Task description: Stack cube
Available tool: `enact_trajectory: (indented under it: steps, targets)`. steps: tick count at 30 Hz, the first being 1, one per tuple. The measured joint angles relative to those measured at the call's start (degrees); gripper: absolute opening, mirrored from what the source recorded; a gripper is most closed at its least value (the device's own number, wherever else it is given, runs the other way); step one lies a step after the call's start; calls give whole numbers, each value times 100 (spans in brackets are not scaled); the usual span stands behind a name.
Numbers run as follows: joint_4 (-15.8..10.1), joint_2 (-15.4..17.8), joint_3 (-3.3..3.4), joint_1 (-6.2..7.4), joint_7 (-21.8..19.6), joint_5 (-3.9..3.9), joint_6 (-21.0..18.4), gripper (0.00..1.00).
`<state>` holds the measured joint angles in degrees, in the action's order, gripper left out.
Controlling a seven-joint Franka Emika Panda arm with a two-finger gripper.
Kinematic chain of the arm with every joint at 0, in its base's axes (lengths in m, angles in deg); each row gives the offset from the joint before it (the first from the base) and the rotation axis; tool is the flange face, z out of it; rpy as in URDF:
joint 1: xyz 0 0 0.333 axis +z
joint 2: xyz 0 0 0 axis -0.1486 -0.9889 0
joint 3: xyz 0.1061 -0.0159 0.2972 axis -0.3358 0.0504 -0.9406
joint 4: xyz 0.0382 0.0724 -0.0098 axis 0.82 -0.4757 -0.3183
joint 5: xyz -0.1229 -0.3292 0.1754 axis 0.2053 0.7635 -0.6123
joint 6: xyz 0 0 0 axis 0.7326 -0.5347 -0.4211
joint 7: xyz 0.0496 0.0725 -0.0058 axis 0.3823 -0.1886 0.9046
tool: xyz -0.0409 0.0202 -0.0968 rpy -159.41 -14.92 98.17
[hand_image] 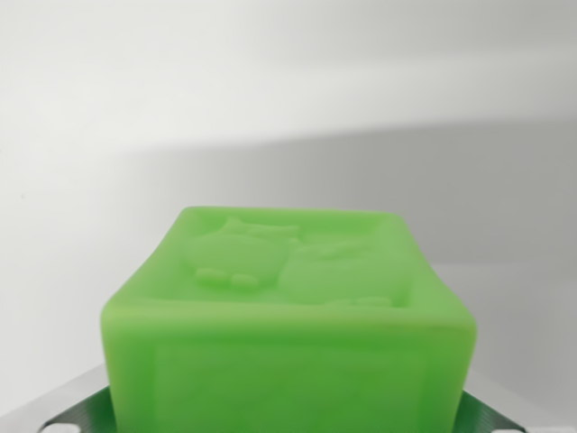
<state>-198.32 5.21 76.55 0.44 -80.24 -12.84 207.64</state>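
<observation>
A bright green cube (pixel 288 316) fills the lower half of the wrist view, very close to the camera. Its top face carries a raised animal relief and its front face has a recessed panel. My gripper (pixel 284 420) is shut on the cube: one ridged finger pad (pixel 79 415) presses its lower left corner and the other pad (pixel 489 417) its lower right corner. No second cube is in view. What lies under the cube is hidden.
Behind the cube there is only a plain white surface (pixel 288 81) with a soft grey shadow band (pixel 379 171) across the middle.
</observation>
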Motion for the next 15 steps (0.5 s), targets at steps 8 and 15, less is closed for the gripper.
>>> enact_trajectory:
  steps: [8, 15]
  targets:
    - [40, 25, -71, 103, 102, 54, -62, 0]
    - [83, 27, -128, 187, 196, 96, -103, 0]
